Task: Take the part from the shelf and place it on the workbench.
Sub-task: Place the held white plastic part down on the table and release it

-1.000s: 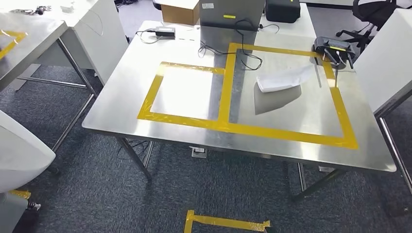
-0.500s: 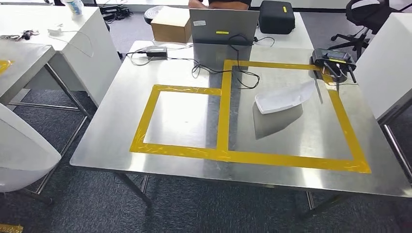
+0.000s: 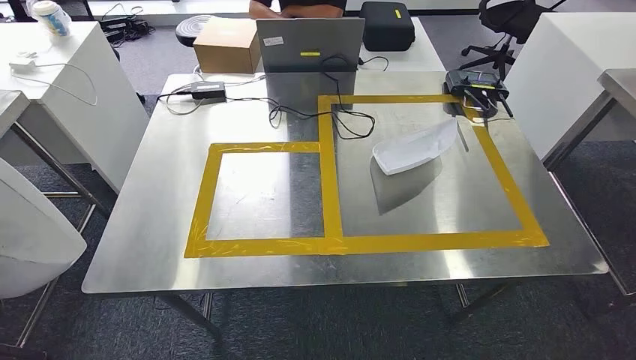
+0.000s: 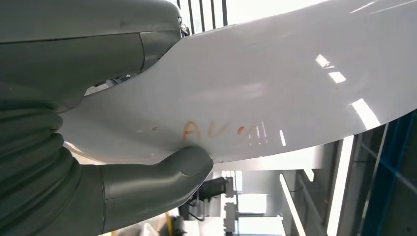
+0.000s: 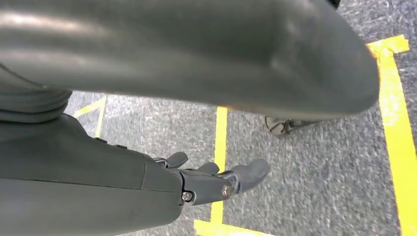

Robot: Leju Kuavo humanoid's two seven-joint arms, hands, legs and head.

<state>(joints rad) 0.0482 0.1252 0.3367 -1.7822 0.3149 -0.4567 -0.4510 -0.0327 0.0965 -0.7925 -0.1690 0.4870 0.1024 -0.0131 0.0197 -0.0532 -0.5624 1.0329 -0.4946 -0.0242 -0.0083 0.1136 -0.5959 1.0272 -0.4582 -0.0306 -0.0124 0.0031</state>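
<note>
A large glossy white part with faint orange writing is gripped by my left hand, thumb pressed against one face. In the head view the same white part shows at the left edge, beside the steel workbench. The bench carries two yellow tape rectangles, a smaller left one and a larger right one. Another white part lies inside the larger one. My right hand hangs over grey carpet with its fingers apart, holding nothing.
At the bench's far edge are a laptop, a power adapter with cables and a black controller. A person sits behind the laptop. A cardboard box and white desks stand around.
The whole picture has shifted: the camera has come nearer and the workbench now sits squarer and more central. The white part on the bench has not moved.
</note>
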